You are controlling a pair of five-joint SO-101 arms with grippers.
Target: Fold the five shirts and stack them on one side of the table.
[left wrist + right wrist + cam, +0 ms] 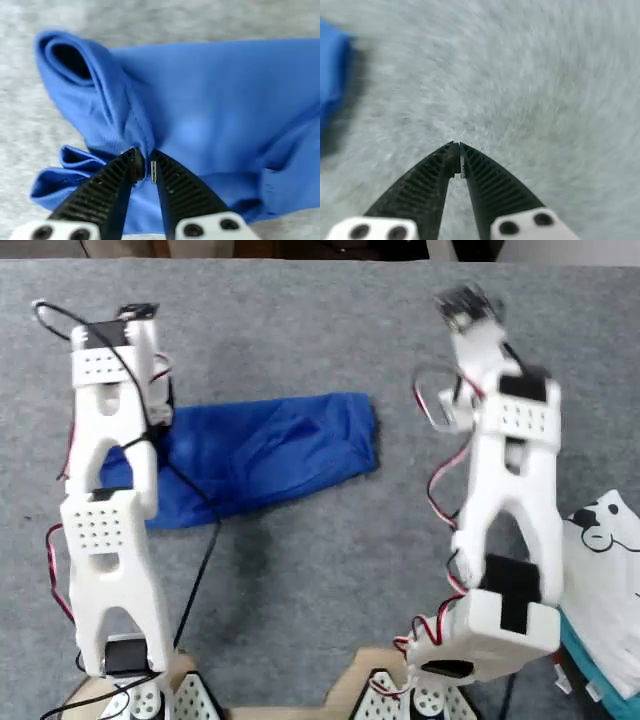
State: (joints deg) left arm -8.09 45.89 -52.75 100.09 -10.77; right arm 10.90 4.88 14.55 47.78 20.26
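Grey felt covers the table point(300, 580) from edge to edge. On the left side my left arm point(105, 530) stretches away from the near edge and stands over the left end of the blue shirt point(270, 455). My left gripper point(146, 167) is down on that end. Its black ribbed fingers point(110, 185) are pressed together on a raised ridge of the blue cloth, just beside a rolled-open sleeve or hem.

The shirt lies bunched lengthwise, running from under that arm towards the middle of the table, and its right end stops short of my other arm.

My right arm point(510, 490) reaches to the far side on the right. My right gripper point(457, 150) hangs over bare felt with its fingertips closed together and nothing between them, and the shirt's blue edge point(330, 75) lies off to its side.

At the right edge, near me, lies a white shirt point(610, 570) with a bear printed on it, resting on some teal cloth point(590, 660).
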